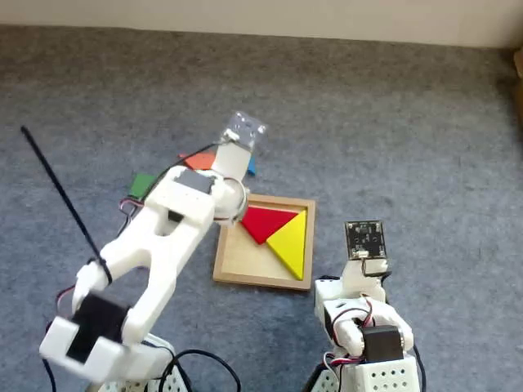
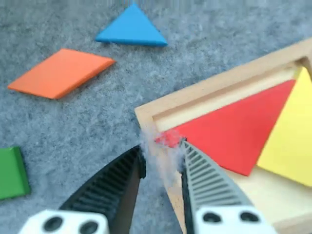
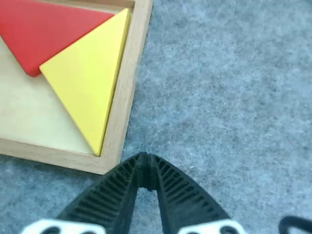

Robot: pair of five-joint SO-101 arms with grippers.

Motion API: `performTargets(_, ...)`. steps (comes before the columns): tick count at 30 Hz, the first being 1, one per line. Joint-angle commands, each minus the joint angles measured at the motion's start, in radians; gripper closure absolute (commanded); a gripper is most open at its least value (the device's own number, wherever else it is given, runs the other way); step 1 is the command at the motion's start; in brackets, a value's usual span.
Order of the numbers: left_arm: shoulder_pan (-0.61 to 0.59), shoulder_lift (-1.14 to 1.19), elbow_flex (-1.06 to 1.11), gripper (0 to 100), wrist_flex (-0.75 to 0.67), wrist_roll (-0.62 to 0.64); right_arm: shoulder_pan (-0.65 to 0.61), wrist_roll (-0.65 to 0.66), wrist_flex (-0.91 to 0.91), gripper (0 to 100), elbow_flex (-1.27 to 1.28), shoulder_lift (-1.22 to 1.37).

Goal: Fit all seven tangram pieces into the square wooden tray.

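Read the step as seating the large red wooden triangle (image 2: 229,131) in the square wooden tray (image 2: 209,85). Found left gripper (image 2: 162,157) parted narrowly, straddling the tray's far-left corner wall with the red tip between the fingertips. Couldn't confirm pad contact. Saw the red triangle lying along the tray's far edge, tip at that corner, edge to edge with the large yellow wooden triangle (image 1: 292,241) on the right edge. Counted two of seven in, five left to place.

Judged next move: lift clear of the rim, then go for a loose piece. Spotted orange wooden parallelogram (image 2: 61,72), small blue wooden triangle (image 2: 131,28) and green wooden square (image 2: 10,173) on the grey carpet (image 1: 409,122) beyond that same corner, all apart from each other.

Found right gripper (image 3: 146,170) closed and empty, low over carpet just off the tray's near-right corner, beside the yellow triangle's point.

Flagged risks: finger snagging the rim and dragging the tray. Expected flat pieces on carpet pile to be awkward to pinch.
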Motion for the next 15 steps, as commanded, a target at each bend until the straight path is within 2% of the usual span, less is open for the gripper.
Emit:
performTargets(1, 0.058, -0.139, 0.074, 87, 0.009, 0.011, 0.008, -0.005, 0.007, 98.4, 0.15, -0.016)
performTargets(7, 0.054, -0.166, 0.131, 87, 0.002, 0.009, 0.008, -0.005, 0.007, 98.4, 0.15, -0.016)
performTargets(12, 0.062, -0.044, 0.127, 87, -0.106, 0.009, 0.008, -0.005, 0.007, 98.4, 0.15, -0.016)
performTargets(15, 0.067, 0.022, 0.068, 87, -0.117, 0.009, 0.008, -0.005, 0.007, 98.4, 0.15, -0.016)
